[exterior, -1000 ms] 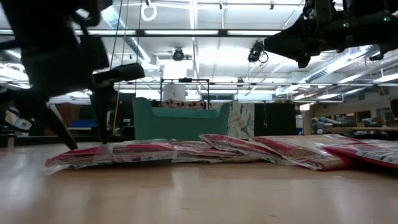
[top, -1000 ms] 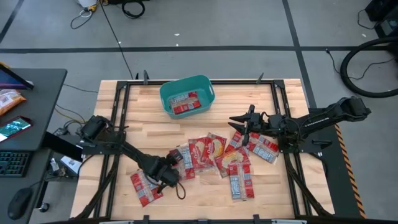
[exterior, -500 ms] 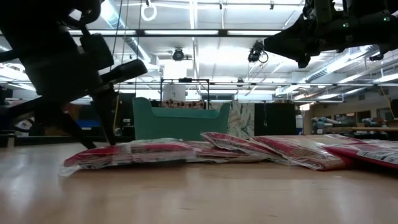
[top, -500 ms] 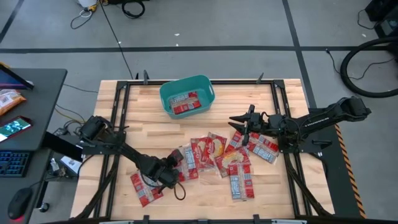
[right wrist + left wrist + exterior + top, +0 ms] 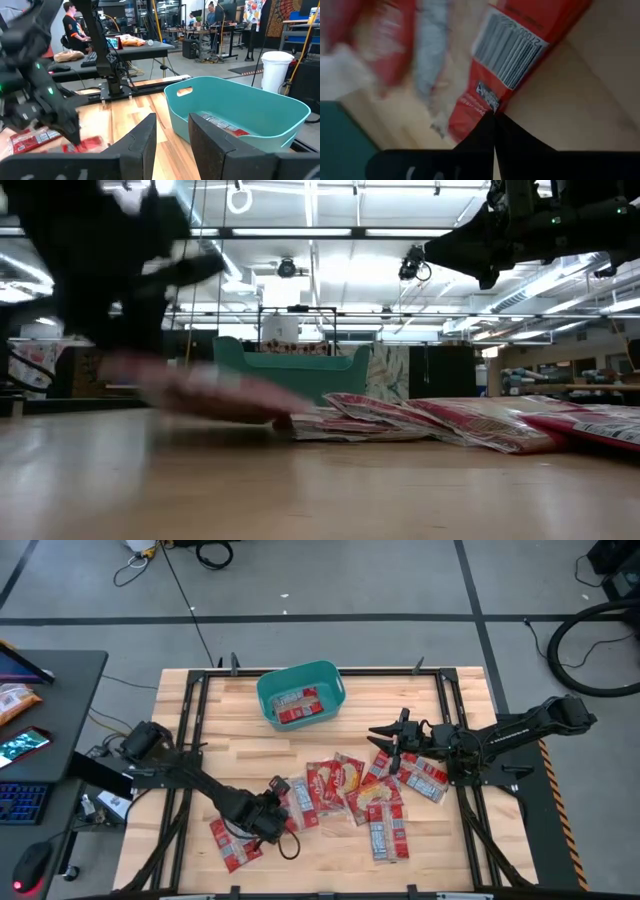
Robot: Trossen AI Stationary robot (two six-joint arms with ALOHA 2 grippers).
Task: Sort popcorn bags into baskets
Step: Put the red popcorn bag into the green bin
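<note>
Popcorn bags (image 5: pixel 345 785), roughly ten, two inside one teal basket (image 5: pixel 270 692)

Overhead and tabletop-level views, plus two close wrist views, sharing the teal tub (image 5: pixel 300 696).

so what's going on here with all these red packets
The left gripper has shut on the corner of a flat red popcorn packet at the left end of the pile on the wooden table. The right gripper hovers empty above the pile. The teal plastic tub at the back already holds red packets.
</note>
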